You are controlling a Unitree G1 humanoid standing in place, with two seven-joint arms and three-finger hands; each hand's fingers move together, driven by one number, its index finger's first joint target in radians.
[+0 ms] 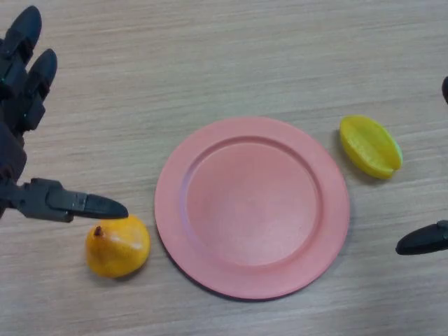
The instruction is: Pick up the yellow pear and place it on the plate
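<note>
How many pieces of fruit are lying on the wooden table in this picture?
2. The yellow-orange pear lies left of the round pink plate, just under the thumb of the left hand. The ridged yellow-green starfruit lies right of the plate. Nothing appears hidden.

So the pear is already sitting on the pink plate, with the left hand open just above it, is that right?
Not quite. The head view shows the yellow pear lying on the table, apart from the pink plate, off its left edge; the plate holds nothing. The rest stands: the left hand is open just above the pear, its thumb reaching over the top.
</note>
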